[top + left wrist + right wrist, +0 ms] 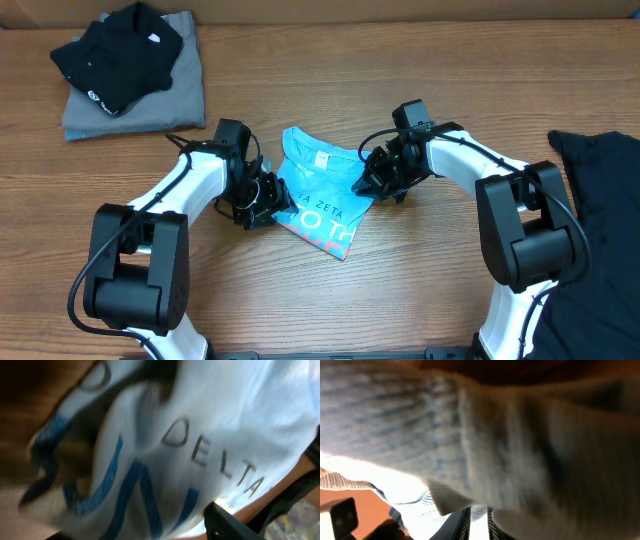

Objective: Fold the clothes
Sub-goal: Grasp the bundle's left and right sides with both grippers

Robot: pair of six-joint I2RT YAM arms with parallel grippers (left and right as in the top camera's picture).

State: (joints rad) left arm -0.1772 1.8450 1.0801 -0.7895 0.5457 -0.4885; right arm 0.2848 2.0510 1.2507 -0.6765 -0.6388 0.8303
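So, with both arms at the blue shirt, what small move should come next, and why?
Probably close the still-open left gripper on its edge first: the jaws sit at opposite sides of the blue shirt, fabric fills both wrist views, and it lies rumpled, half folded.

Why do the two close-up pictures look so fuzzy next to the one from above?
Overhead: sharp and evenly lit, the light blue shirt crisp. Left wrist: it fills the lens, too near to focus, so the lettering smears. Right wrist: ribbed cloth pressed close, blurred, with a washed-out bright patch at lower left.

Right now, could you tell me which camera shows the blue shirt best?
Overhead: nearly the whole blue shirt shows, outline included. Left wrist gives only close, blurred lettering; right wrist, blurred fabric.
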